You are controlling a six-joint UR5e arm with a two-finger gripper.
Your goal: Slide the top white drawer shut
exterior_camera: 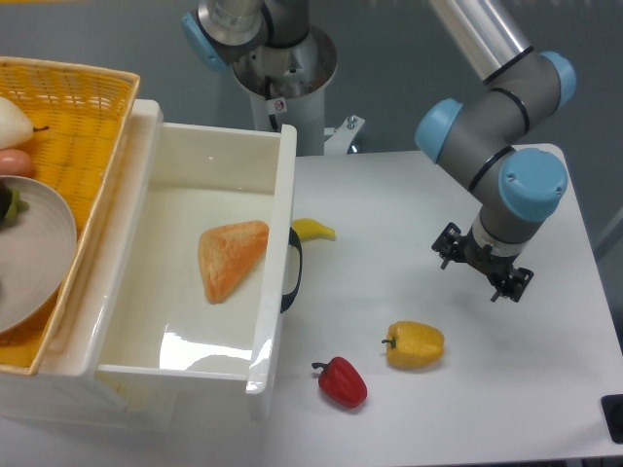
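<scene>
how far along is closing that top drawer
Nothing looks done: the top white drawer is pulled fully out, with an orange wedge-shaped item lying inside. In hand: the gripper holds nothing, hanging over the table well to the right of the black handle, touching nothing. Left: reach the drawer front and push it in.

Drawer point(185, 209) is sitting left with bread point(231, 257) in it; peppers point(415, 344) are lying right, basket point(83, 117) sitting further left.

yellow pepper point(416, 344) | red pepper point(342, 381) near it | banana point(313, 230) | wicker basket point(78, 107) holding plate point(44, 253)
</scene>
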